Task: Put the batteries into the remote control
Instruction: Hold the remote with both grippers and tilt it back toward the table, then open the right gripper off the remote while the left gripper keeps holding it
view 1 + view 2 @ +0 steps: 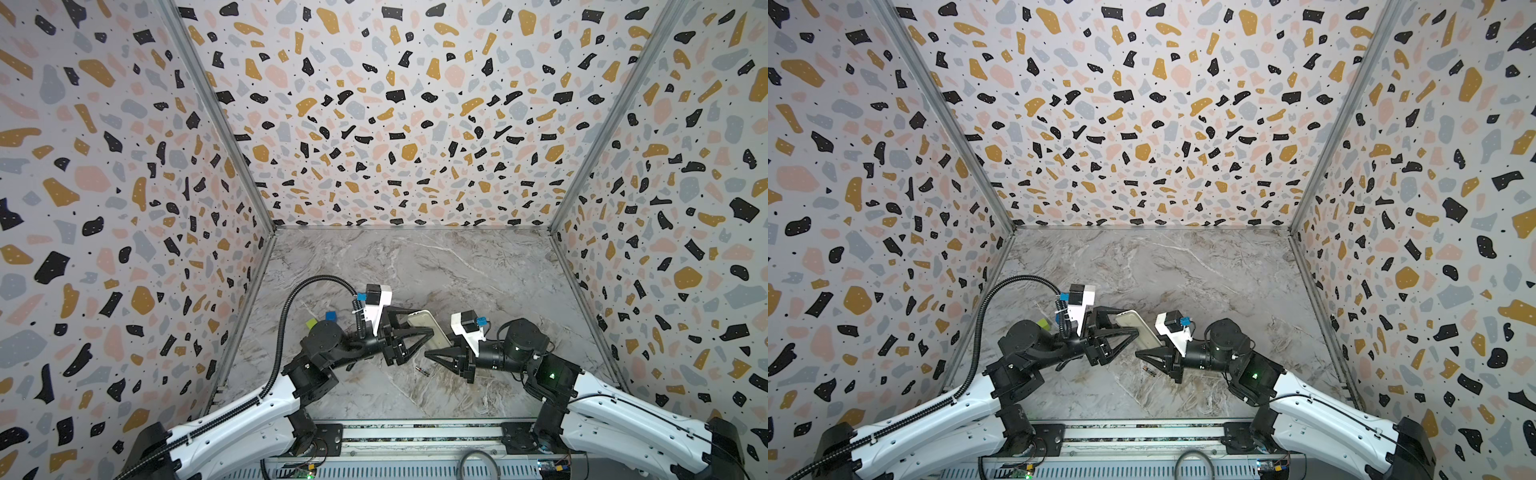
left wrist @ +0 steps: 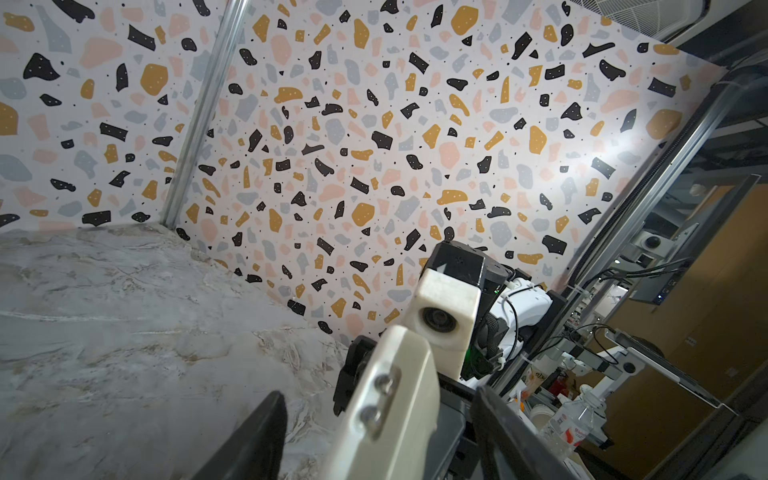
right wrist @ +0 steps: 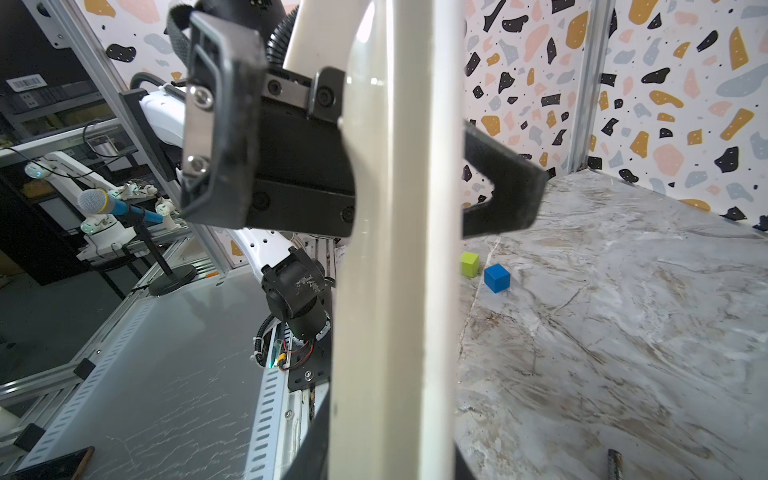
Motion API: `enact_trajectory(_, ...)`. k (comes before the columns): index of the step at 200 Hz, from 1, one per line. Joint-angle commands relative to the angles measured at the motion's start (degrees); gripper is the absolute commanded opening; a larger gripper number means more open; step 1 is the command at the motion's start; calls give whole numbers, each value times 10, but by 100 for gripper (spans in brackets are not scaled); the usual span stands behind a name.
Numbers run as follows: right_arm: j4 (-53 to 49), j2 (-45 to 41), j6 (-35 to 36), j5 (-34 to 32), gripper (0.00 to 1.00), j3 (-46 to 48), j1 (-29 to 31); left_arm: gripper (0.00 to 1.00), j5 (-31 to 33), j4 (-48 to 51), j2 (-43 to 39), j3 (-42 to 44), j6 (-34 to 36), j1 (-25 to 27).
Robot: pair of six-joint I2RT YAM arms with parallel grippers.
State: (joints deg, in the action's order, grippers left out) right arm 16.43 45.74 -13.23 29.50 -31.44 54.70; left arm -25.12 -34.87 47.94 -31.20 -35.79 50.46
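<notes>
The remote control [image 1: 427, 327] [image 1: 1138, 328], off-white, hangs above the table between both arms. My right gripper [image 1: 441, 345] [image 3: 388, 457] is shut on its near end, and the remote [image 3: 395, 249] runs up through the right wrist view. My left gripper [image 1: 425, 321] [image 2: 376, 411] is open around the far end, with a gap between each finger and the remote [image 2: 407, 374]. Two metal contacts [image 2: 380, 399] show on that end. One of the batteries [image 1: 422, 370] [image 1: 1149, 371] [image 3: 614, 463], dark and thin, lies on the table under the grippers.
A green block [image 1: 311, 323] [image 3: 469, 264] and a blue block [image 1: 331, 316] [image 3: 496, 277] sit on the marble table [image 1: 415, 266] behind the left arm. Patterned walls close in the left, back and right sides.
</notes>
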Motion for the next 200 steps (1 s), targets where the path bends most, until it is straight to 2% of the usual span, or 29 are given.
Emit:
enact_trajectory(1,28,-3,-8,24,0,-6,-1,68,-22,-48,-1,4,-1,-1)
enact_trajectory(111,41,2,-14,51,0,-8,-1,48,-33,-68,11,2,-4,0)
enact_trajectory(172,45,5,-16,57,0,-9,-1,26,-38,-71,13,2,-7,-1)
enact_trajectory(200,48,3,-17,59,0,-9,-1,20,-39,-70,16,2,-8,0)
